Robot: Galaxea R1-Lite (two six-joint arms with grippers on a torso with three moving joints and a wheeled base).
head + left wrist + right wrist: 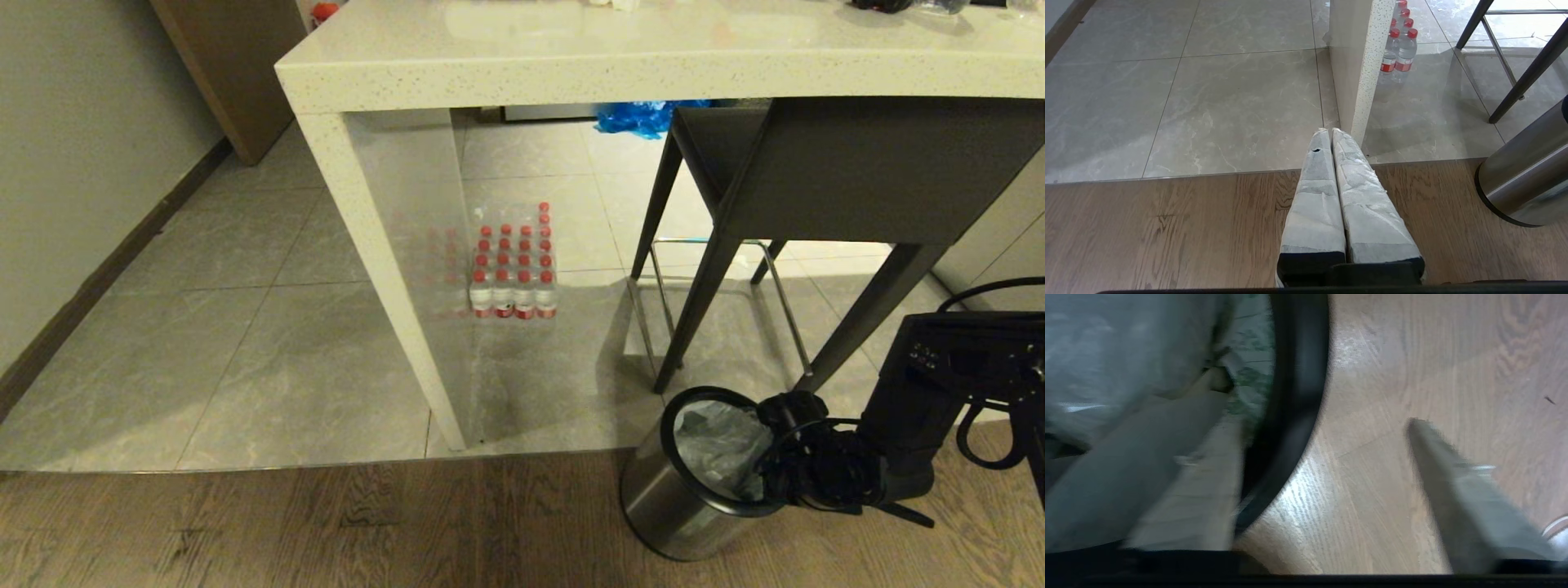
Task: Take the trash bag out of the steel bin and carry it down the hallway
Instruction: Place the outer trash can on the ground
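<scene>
The right gripper (1323,416) has its jaws spread apart, straddling the black rim of the steel bin (665,502) — one finger reaches inside against the trash bag (718,445), the other hangs outside over the wooden floor (286,531). The right wrist view is blurred, so whether the inner finger actually touches the plastic is hard to say. The left gripper (1329,132) has its two padded fingers pressed together, closed on nothing, hanging above the seam where the wood meets the grey tiles (269,359).

In the head view, the bin stands at about five o'clock, on the wood floor. The whitish, crumpled bag sits inside it, faint green print showing near the rim. The right arm comes in from three o'clock. Near the centre stands a pale stone counter (653,57) — beneath it, a pack of red-capped water bottles (514,273). At two o'clock stands a dark stool (816,171), and at twelve o'clock a blue plastic bag (641,117) lies on the tiles behind.
</scene>
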